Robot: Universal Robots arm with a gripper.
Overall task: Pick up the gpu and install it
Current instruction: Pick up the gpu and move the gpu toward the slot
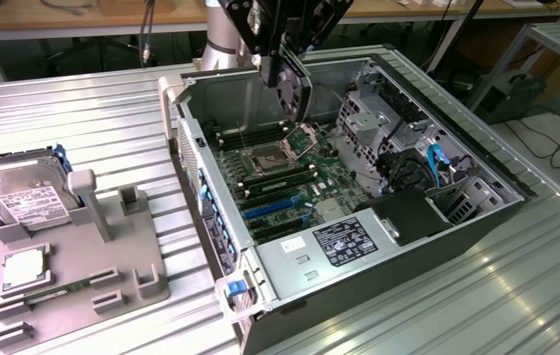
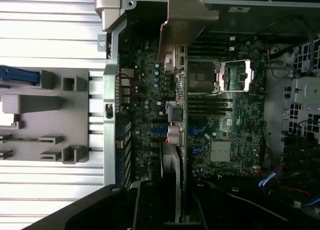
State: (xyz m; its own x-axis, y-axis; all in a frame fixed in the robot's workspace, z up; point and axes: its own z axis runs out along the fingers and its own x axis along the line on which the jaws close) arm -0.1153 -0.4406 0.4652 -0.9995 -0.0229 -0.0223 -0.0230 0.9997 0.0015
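Metal table point(image 1: 92, 103) carries an open computer case point(image 1: 477, 185) and, at its edge on the exterior view's left, a grey tray point(image 1: 72, 274) holding a hard drive point(image 1: 28, 196). The gpu point(image 1: 294, 92) hangs edge-down over the motherboard point(image 1: 299, 185), near the case's far wall. The gripper point(image 1: 285, 59) has its jaws clamped on the gpu's upper edge.

Ext cam high oblique, wrist cam close overhead, share mobo point(image 1: 290, 185)

Computer case point(image 1: 408, 296) lies open on the table point(image 1: 82, 111), toward the exterior view's right. Parts tray point(image 1: 72, 288) sits beside it at the table's edge on the exterior view's left, with the hard drive point(image 1: 23, 196) in its far corner. The gpu point(image 1: 294, 92), held in the gripper point(image 1: 282, 53), hangs above the motherboard point(image 1: 290, 185) inside the case.
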